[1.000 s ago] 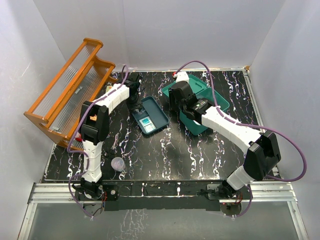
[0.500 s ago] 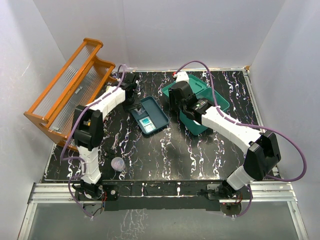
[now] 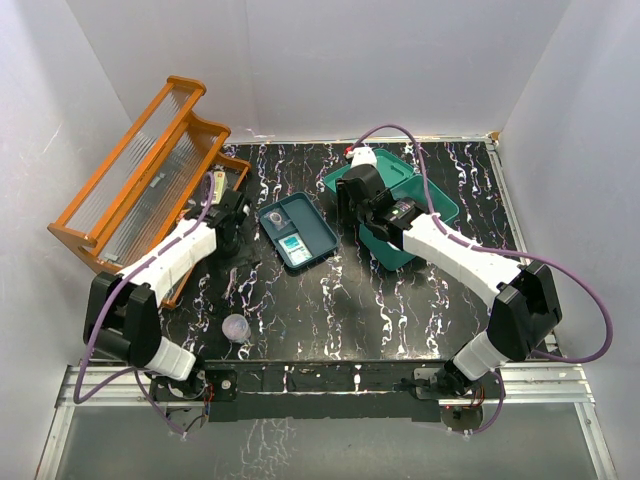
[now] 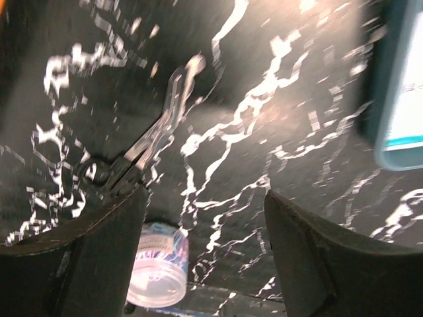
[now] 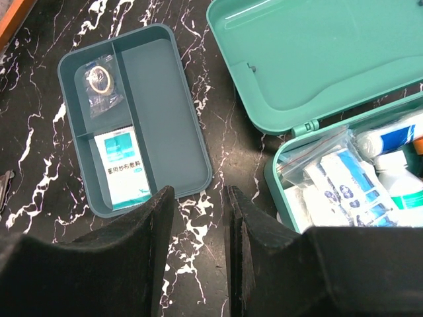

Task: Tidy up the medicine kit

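Note:
The medicine kit [image 3: 398, 252] is a teal box lying open at the back right, its lid [image 5: 317, 53] flat on the table and bagged supplies [image 5: 344, 178] inside. Its divided insert tray [image 5: 162, 105] lies left of it and holds a white and teal packet [image 5: 122, 165] and a small clear bag [image 5: 99, 82]. My right gripper [image 5: 198, 195] hovers open over the bare table between tray and box, holding nothing. My left gripper [image 4: 203, 198] is wide open and empty, left of the tray [image 3: 315, 232], above the table.
An orange wooden rack [image 3: 140, 190] with clear ribbed panels fills the left side. A small clear jar [image 4: 158, 264] stands near the front left, also seen from above [image 3: 236, 327]. A thin metal tool [image 4: 155, 132] lies on the dark marbled table under my left gripper.
My left gripper opened and pulled back left, away from the tray's far corner, leaving the small clear bag in the tray. The right arm has stayed put.

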